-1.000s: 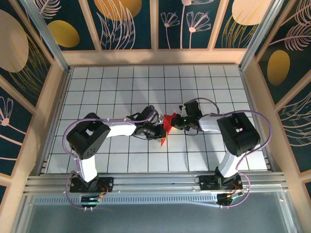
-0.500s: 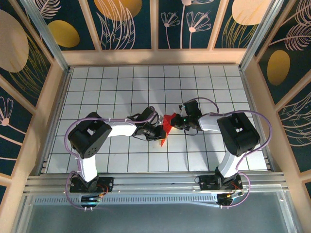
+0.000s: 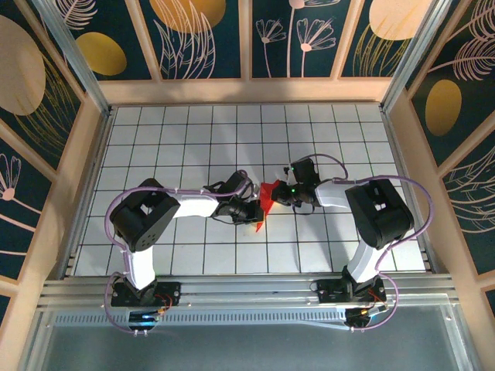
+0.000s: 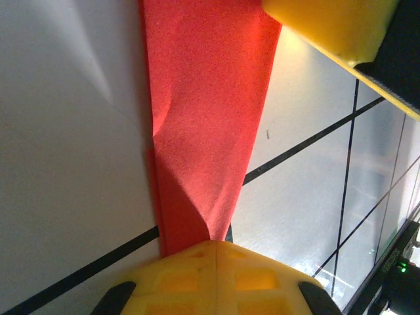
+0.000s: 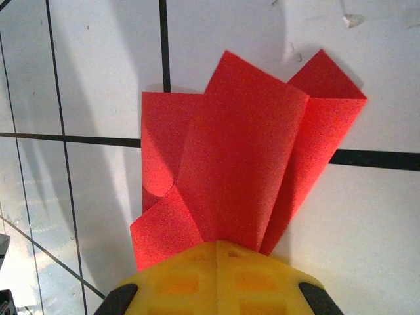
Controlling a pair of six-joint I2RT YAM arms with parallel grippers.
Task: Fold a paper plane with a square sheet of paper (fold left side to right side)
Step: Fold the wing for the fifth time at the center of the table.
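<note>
paper (image 5: 249, 164) is looking part-folded, not yet a dart; left claw (image 4: 211, 252) and right claw (image 5: 216, 249) are each pinching an end.

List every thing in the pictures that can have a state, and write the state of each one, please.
red paper: folded into several overlapping layers, creased, pinched by both tools.
left tool: shut on the red paper.
right tool: shut on the red paper.
</note>
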